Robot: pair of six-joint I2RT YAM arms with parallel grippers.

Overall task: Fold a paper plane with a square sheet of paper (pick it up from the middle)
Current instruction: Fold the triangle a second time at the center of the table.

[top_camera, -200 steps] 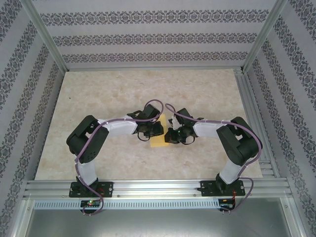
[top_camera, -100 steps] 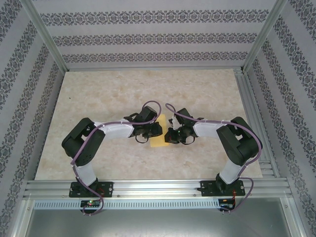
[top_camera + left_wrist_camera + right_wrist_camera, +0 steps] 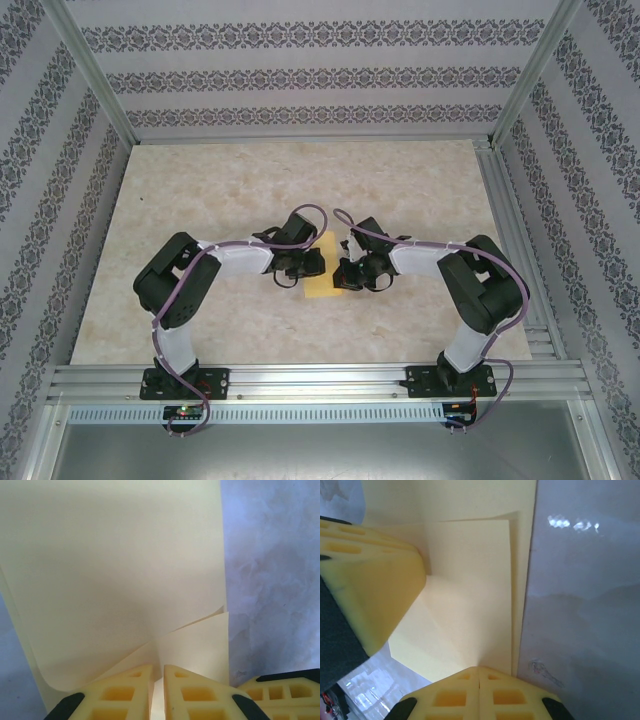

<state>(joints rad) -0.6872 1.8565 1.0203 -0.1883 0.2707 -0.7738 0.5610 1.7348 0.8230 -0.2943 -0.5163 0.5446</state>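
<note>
Both arms reached inward and met at the middle of the marble-patterned table [image 3: 230,180]. The square sheet of paper [image 3: 320,288] lay there between the two wrists. It was yellow and already creased into a smaller layered shape, and the arms covered part of it from above.

Left gripper [image 3: 300,265]: in the left wrist view its yellow fingers [image 3: 125,692] were drawn together to a thin slit. A pale sliver of paper ran into that slit, but the tool was not clamped on the sheet. A large upper layer curled up and away from the fingertips, and a smaller triangular flap lay to its right. Bare table showed along the right side. A further yellow finger stood at the lower right corner, just beside the paper's edge.

Right gripper [image 3: 350,275]: in the right wrist view its fingertips [image 3: 510,697] were pressed tight together with no gap. The creases of a raised flap converged exactly where they met, so it appeared to be pinching the folded paper. At least two layers were visible, their long edges nearly parallel and slightly offset. A broad yellow foam finger on the left rested against the sheet.
</note>
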